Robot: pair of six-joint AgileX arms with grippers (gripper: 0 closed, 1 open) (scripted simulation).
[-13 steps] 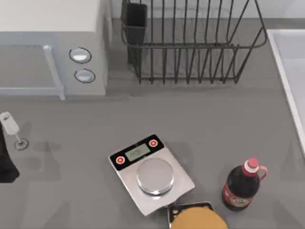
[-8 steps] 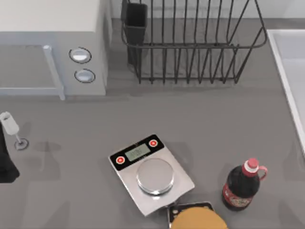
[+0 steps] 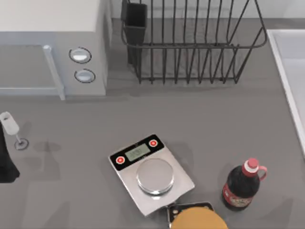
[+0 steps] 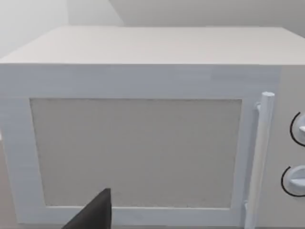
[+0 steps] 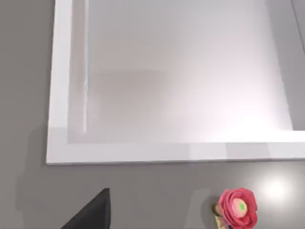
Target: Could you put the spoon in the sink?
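Observation:
The spoon is out of view. The sink point(image 3: 293, 53) is a pale basin with a lighter raised rim at the counter's right edge. In the right wrist view the sink's rim point(image 5: 143, 152) lies just beyond one dark finger point(image 5: 93, 213) of my right gripper. My left arm point(image 3: 5, 164) is a dark shape at the table's far left edge. In the left wrist view, one dark finger point(image 4: 94, 214) of my left gripper points at the white microwave's door point(image 4: 136, 152).
A white microwave point(image 3: 52, 47) stands at the back left and a black wire dish rack point(image 3: 190, 43) at the back middle. A kitchen scale point(image 3: 151, 172), a dark bottle point(image 3: 242, 187) and an orange-topped thing point(image 3: 198, 220) crowd the front. A wine glass point(image 3: 10, 126) stands beside my left arm. A pink flower point(image 5: 237, 208) sits near the sink.
Faint shadows on the counter at the front right have drifted toward the front edge. None of the objects has moved, and the left arm is almost still.

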